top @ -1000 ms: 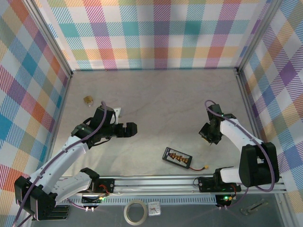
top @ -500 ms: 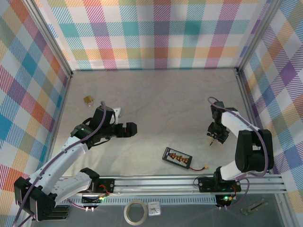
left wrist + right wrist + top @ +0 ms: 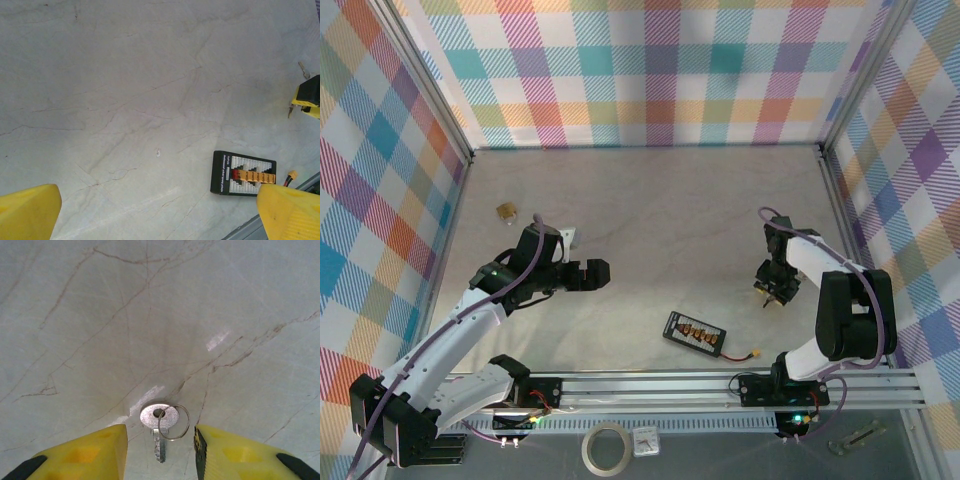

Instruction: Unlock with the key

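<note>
Right wrist: right gripper, jaws part-open, straddled small silver metal key on beige marbled table; left gripper gaped wide.

Overhead plus wrist close-ups, table shared

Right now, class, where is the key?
In the right wrist view, the key lies flat on the table, between the fingers of the open right tool.

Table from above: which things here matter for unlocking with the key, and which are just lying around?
For the job: small silver key on a ring; small brass-coloured block, probably the lock.
Just lying about: flat black board with orange plugs; pale roll of tape.
</note>
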